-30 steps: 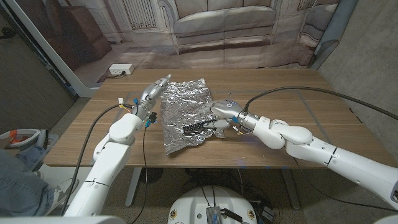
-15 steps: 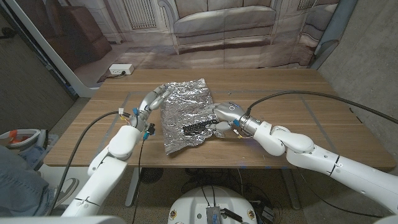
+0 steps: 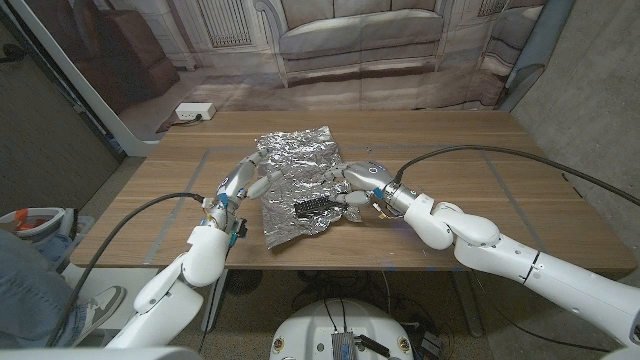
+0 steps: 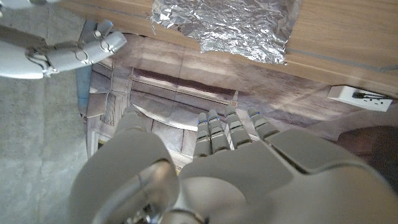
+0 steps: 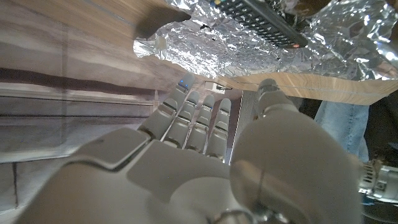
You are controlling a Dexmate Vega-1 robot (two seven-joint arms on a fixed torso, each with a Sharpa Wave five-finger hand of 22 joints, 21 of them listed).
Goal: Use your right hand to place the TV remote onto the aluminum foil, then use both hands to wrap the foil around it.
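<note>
A person's jeans-clad leg (image 3: pixel 25 290) shows at the far left edge of the head view, beside the wooden table (image 3: pixel 500 180). Next comes the left hand (image 3: pixel 240 183), raised at the left edge of the aluminum foil (image 3: pixel 298 185); its fingers are spread apart and hold nothing, their tips near or just touching the foil's border, though which of the two cannot be told. In the left wrist view that same hand (image 4: pixel 205 168) shows its fingers straight and apart, with the crumpled foil (image 4: pixel 230 25) on the table beyond them. The foil lies as a wrinkled sheet in the middle of the table, its near corner reaching toward the table's front edge. The black TV remote (image 3: pixel 313 206) lies on the foil, in its right half, slanted, with its button face up. Just to the right of the remote sits the right hand (image 3: pixel 357 188), at the foil's right edge, its fingers curved down close to the remote's end and the foil; whether it grips either one cannot be told. In the right wrist view the right hand's fingers (image 5: pixel 196 118) reach toward the foil (image 5: pixel 249 50), with the remote (image 5: pixel 261 22) lying on it. A white power strip (image 3: pixel 194 112) rests at the back left edge of the table.
</note>
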